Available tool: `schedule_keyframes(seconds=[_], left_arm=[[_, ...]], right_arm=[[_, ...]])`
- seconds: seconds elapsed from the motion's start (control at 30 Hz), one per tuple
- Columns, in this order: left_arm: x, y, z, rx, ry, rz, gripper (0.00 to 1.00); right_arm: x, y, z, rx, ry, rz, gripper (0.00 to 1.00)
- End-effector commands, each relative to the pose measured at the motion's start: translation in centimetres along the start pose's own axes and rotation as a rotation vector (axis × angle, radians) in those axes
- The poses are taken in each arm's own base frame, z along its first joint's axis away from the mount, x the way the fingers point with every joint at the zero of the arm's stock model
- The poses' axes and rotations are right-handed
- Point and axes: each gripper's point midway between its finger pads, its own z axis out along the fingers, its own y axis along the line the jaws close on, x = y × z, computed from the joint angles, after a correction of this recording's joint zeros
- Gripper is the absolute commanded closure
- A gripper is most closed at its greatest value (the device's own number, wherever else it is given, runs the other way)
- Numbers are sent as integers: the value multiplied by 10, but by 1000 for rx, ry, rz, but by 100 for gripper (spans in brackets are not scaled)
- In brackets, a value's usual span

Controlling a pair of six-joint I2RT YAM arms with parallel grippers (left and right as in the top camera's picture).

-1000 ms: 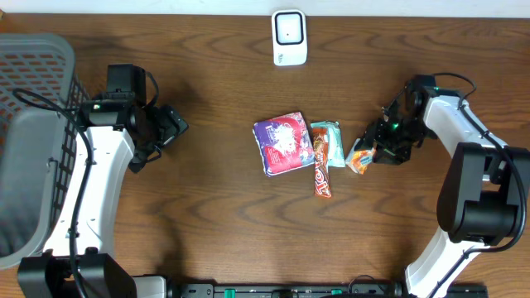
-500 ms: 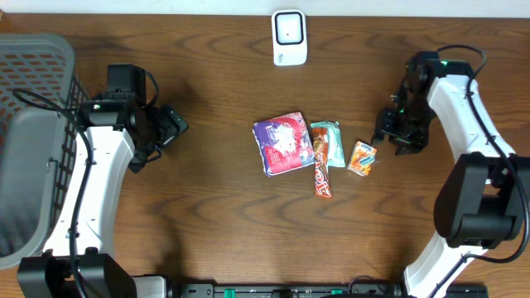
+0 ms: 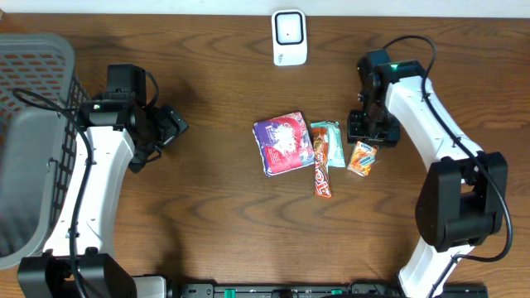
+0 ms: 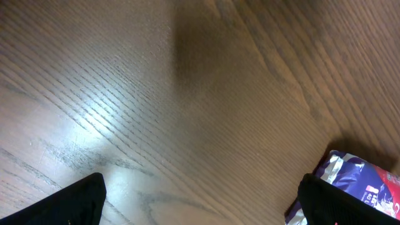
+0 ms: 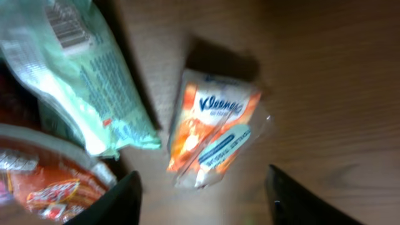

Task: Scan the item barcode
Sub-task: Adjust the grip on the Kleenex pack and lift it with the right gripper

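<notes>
Dark wood table (image 3: 207, 215), orange sachet (image 3: 362, 157) near the middle, scanner (image 3: 290, 37) at the far edge
Right gripper (image 5: 203, 201) hovered partly spread and empty over the sachet, which lay flat just beside the green pack (image 5: 81, 81); left gripper (image 4: 203, 197) stood wide, empty, well apart. The flat, crinkly sachet might have slipped from the fingertips, or a finger might have caught the green pack; no barcode showed on the sachet, so it could have faced down. Only the overhead view showed the scanner, well apart from the sachet; the right wrist view alone gave the sachet's print and the narrow gap to its neighbour
</notes>
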Motion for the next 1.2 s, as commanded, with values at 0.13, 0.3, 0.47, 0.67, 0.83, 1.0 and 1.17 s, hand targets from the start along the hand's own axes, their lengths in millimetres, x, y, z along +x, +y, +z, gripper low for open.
schedule_keyframes(seconds=[0.13, 0.3, 0.47, 0.67, 0.83, 1.0, 1.17], left_arm=[[-2, 3, -1, -8, -8, 1, 2], [-2, 3, -1, -8, -8, 1, 2], [-2, 3, -1, -8, -8, 1, 2], [-2, 3, -1, -8, -8, 1, 2], [-2, 3, -1, -8, -8, 1, 2], [-2, 3, -1, -8, -8, 1, 2], [-2, 3, -1, -8, -8, 1, 2]], right_arm=[[-8, 4, -5, 118, -107, 46, 49], [-1, -4, 6, 208, -117, 61, 48], [4, -2, 31, 189, -112, 63, 51], [17, 6, 53, 137, -73, 57, 52], [21, 4, 50, 148, -52, 54, 50], [24, 0, 31, 170, -28, 47, 49], [19, 1, 1, 172, -32, 16, 44]])
